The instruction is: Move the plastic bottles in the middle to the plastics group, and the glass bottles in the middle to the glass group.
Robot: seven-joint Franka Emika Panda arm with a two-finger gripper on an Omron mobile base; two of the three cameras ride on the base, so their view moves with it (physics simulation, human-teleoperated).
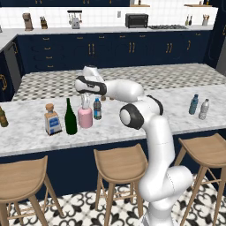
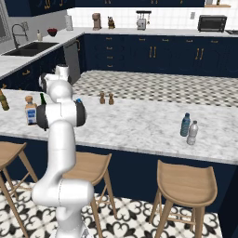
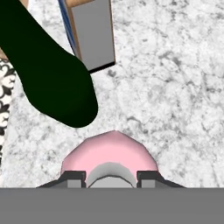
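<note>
Now we see our arm bent left, gripper pointing down, jaws clamped on the pink bottle's stopper beside the green bottle.

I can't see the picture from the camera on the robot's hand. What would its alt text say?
Looking straight down, the gripper has its jaws on either side of the grey stopper of a squat pink bottle standing on a marble counter. Beyond it stand a dark green wine bottle and part of a square clear bottle.
</note>
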